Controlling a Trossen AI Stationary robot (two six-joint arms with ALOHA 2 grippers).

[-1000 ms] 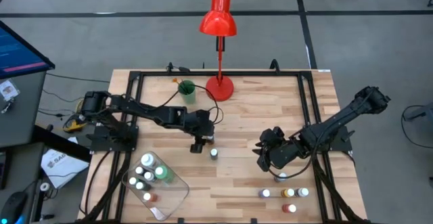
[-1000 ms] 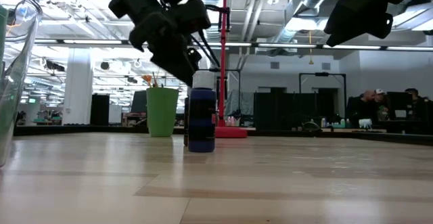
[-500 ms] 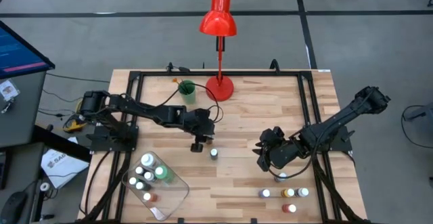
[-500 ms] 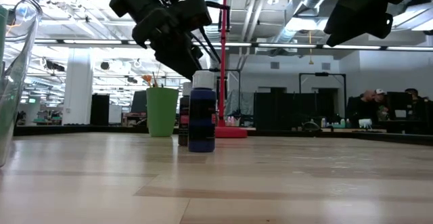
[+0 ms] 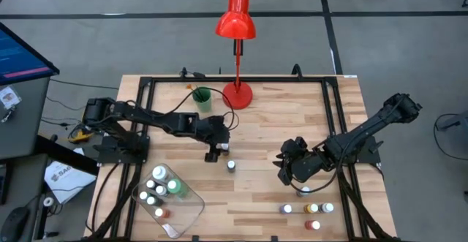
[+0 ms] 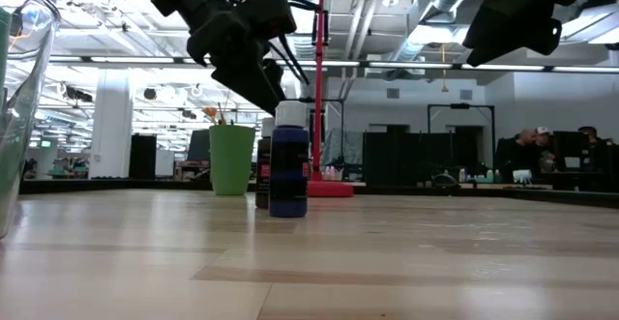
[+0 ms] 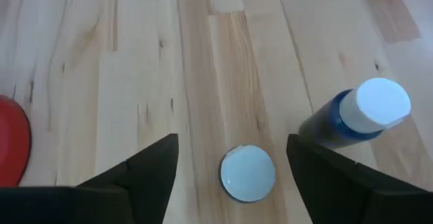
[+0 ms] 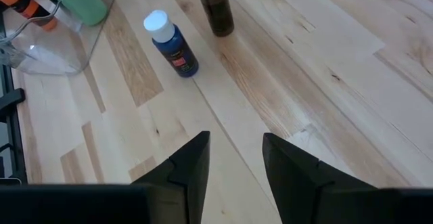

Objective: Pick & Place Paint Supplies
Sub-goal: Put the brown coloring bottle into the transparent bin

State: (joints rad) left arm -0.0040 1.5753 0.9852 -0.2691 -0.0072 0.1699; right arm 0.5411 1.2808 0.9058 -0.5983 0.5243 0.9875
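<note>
A dark paint bottle with a white cap [image 7: 248, 173] stands on the wooden table [image 5: 270, 125], just below and between the fingers of my open left gripper [image 7: 232, 143], which does not touch it. A blue paint bottle [image 7: 358, 112] stands upright close beside it, toward the near right [image 5: 231, 166]. In the low view the dark bottle [image 6: 262, 175] peeks out behind the blue one [image 6: 288, 170]. My right gripper [image 5: 285, 172] hovers open over the table's right half, with nothing between its fingers [image 8: 235, 143].
A clear tray [image 5: 183, 216] at the near left holds several small bottles and a larger green bottle [image 5: 173, 187]. Several more small bottles [image 5: 313, 208] stand at the near right. A green cup [image 5: 202, 98] with brushes and a red lamp [image 5: 238, 92] stand at the far edge.
My left gripper has eased slightly up and back from the dark bottle, which stands on the table; in the low view a little more of that bottle shows beside the blue one.
</note>
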